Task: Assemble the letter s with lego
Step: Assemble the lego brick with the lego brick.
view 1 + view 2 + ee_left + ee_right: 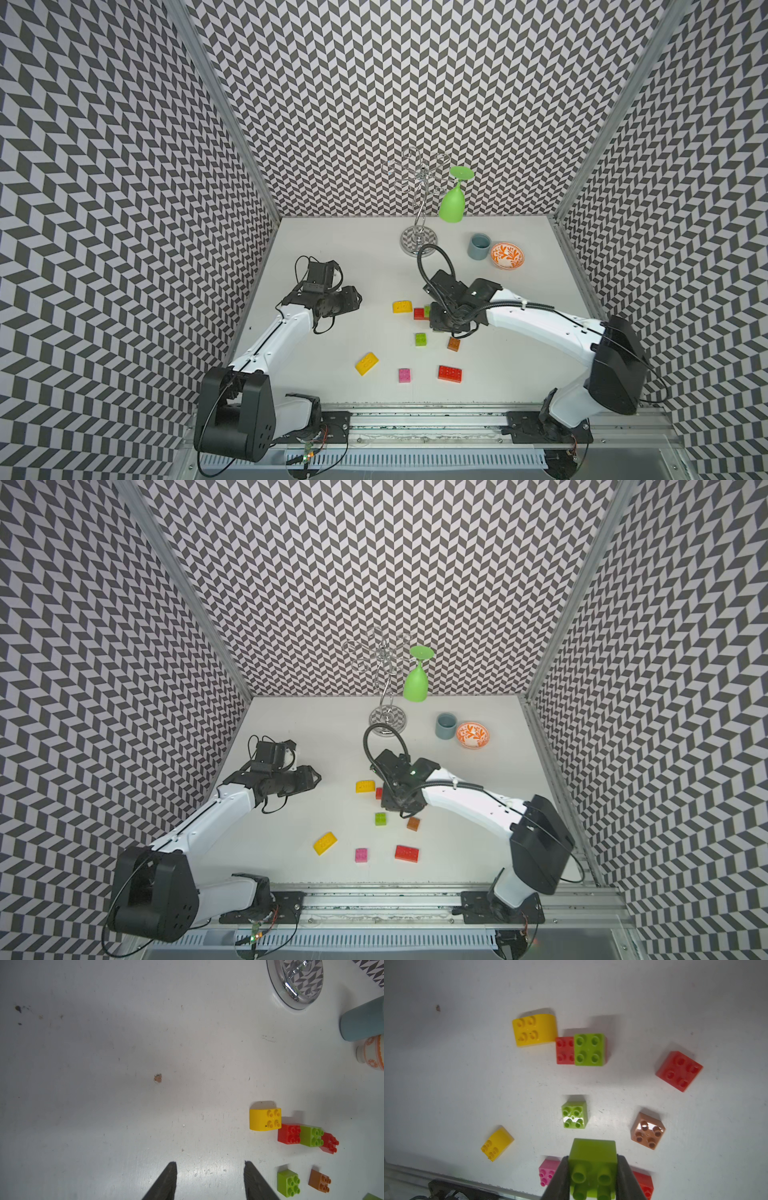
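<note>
Lego brick, lime green point(591, 1151), is clamped between the jaws of the right tool point(592, 1157), studs toward the wrist camera, off the bench point(446, 1084). Nearest it on the bench lie a loose green brick point(574, 1114) and a brown brick point(648, 1130). Farther off, a third green brick point(588, 1049) is stacked on a long red brick point(563, 1050), with a rounded yellow brick point(533, 1029) just beside its end. A small red brick point(680, 1071) lies apart. Another yellow brick point(497, 1144), a pink brick point(547, 1171) and a second long red brick point(642, 1184) lie nearer the front rail. The left tool point(210, 1163) hangs released over bare bench, holding nothing.
</note>
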{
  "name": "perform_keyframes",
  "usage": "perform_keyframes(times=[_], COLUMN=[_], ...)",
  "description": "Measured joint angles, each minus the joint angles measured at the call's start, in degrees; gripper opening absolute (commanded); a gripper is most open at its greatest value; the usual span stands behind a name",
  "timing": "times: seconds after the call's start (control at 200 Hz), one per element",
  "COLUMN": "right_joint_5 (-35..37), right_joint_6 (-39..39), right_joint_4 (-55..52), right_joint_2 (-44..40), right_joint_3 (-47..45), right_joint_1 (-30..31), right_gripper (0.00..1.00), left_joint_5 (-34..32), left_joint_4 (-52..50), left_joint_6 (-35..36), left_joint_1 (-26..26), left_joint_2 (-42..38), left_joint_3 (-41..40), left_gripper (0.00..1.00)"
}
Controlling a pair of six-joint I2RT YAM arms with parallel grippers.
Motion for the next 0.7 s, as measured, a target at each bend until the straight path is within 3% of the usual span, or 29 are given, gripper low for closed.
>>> perform_keyframes(times=[0.205,0.696], right_joint_5=[-1.3,-2.6], right_joint_6=[-5.3,-9.9], right_joint_4=[0.4,0.0], right_joint_2=[10.2,16.3], right_joint_3=[8.1,8.1], right_joint_1=[2.8,3.1], right_gripper=[0.00,0.00], left_joint_5=[0.4,0.4], left_joint_4=[0.2,1.4], left_joint_6=[0.0,0.0], left_joint_1=[-0.2,-0.2], left_joint_2=[-0.1,-0.1], left_joint_3=[-1.8,-1.8], left_gripper=[0.54,0.54])
